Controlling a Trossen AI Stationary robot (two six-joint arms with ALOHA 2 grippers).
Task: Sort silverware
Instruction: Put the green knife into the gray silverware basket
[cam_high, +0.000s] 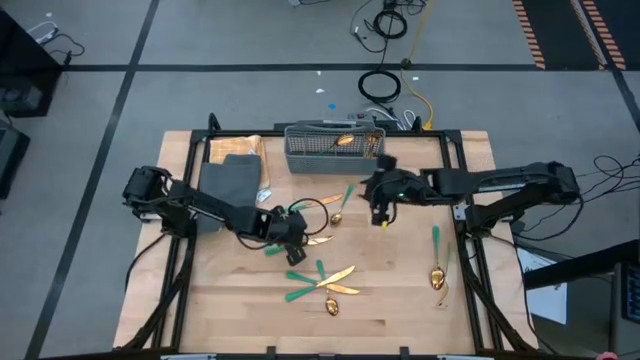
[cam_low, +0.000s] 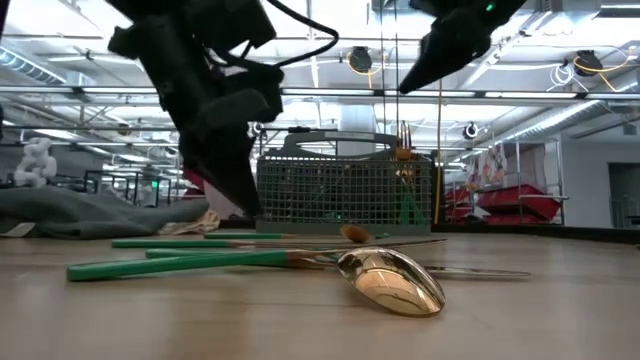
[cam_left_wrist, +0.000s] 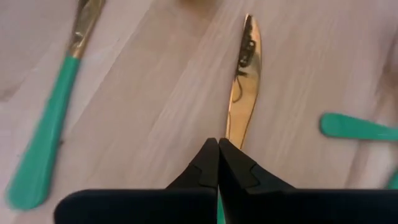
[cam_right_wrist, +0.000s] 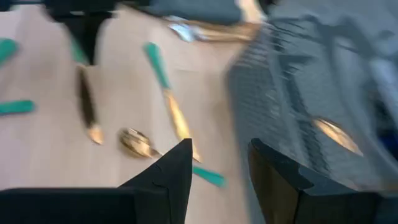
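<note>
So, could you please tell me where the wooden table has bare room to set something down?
The wooden table is bare along its near edge below the crossed green-handled gold utensils, and between them and the lone spoon. It is crowded mid-table, around the left gripper, right gripper and grey mesh basket.

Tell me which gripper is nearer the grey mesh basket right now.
Right. The right gripper, fingers open, hangs just in front of the grey mesh basket, near its right end. The left gripper is farther down the table, shut and empty above a gold-bladed knife.
</note>
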